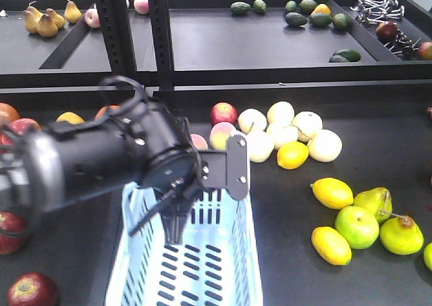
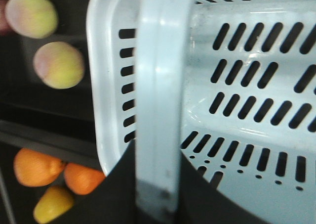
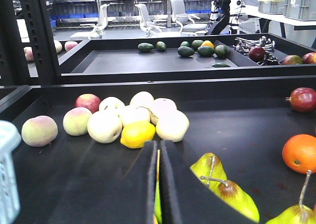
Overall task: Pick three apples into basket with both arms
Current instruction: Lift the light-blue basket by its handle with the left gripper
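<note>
Left jaws (image 2: 155, 152) stand 1 each side of a pale bar (image 2: 157, 85), prob. the basket's handle. Can't tell whether they pinch it or only straddle it. Around them is the slotted basket (image 1: 202, 272), sitting on the desk (image 1: 378, 164) w/ no apple showing inside. Right jaws (image 3: 158, 145) are pressed together on nothing, low over the desk, w/ pears (image 3: 237, 199) just beyond.

2 dark-red apples lie left of the basket: the near apple (image 1: 30, 289) at the front, and the 2nd apple (image 1: 8, 233) below the left arm (image 1: 88, 161), cut off by the frame edge. A 3rd apple (image 3: 302, 99) lies far right, near an orange (image 3: 299, 153).

Judging by looks, each apple is firm, smooth-skinned, round and fairly weighty for narrow fingers. It would likely roll if nudged and squirt out if caught off-centre. Best hold is from above, across the widest girth w/ the stem dimple up. Squeeze only modestly, since the skin may bruise.
</note>
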Tool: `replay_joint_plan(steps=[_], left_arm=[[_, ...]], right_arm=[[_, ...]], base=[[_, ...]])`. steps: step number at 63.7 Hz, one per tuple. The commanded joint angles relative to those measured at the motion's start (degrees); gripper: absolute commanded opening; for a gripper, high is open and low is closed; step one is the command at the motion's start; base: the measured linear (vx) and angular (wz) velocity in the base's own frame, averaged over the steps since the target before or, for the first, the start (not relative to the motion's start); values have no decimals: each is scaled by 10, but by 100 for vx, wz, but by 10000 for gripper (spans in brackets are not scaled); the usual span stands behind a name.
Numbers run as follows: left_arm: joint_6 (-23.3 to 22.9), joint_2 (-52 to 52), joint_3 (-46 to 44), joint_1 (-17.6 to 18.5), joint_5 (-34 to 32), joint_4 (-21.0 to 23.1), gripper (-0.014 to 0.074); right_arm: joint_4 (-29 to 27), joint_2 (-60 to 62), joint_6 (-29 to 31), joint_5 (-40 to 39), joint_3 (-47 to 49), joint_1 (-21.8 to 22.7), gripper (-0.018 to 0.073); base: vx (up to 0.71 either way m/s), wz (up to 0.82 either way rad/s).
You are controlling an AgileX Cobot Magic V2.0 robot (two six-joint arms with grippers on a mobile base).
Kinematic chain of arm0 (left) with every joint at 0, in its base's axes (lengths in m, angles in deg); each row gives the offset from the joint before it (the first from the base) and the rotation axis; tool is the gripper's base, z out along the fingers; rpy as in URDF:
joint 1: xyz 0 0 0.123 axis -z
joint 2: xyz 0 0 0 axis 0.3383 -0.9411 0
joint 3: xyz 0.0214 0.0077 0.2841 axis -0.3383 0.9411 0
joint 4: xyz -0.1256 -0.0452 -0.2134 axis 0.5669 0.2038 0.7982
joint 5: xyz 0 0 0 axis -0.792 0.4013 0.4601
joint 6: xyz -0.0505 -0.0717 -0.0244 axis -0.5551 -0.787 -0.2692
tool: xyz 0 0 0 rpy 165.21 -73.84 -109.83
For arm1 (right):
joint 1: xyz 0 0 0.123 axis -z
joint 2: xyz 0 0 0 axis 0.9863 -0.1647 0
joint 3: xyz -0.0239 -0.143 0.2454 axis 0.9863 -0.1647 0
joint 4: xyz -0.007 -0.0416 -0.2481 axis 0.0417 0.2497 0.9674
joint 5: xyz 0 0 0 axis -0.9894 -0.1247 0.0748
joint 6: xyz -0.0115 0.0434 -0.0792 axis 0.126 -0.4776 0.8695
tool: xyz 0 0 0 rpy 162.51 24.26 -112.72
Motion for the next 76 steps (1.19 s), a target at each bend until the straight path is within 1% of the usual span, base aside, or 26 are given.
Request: replay_joint_plan(steps=[1, 20, 32, 50, 60, 76], left_arm=[[2, 68, -17, 3, 4, -43, -8], [2, 203, -17, 3, 28, -81, -8], [2, 291, -17, 3, 76, -80, -8], [2, 395, -17, 3, 148, -79, -8], [2, 439, -17, 3, 157, -79, -8], [2, 480, -17, 3, 159, -79, -6]], right_arm=[[1, 4, 4, -43, -7, 2, -9], [1, 4, 4, -43, -7, 2, -9], [1, 4, 4, -43, -7, 2, -9], [1, 4, 4, -43, -7, 2, -9], [1, 4, 4, -43, -7, 2, -9], [1, 4, 4, -43, -7, 2, -9]], base=[[0, 0], [0, 0], [0, 0], [0, 0], [0, 0], [0, 0]])
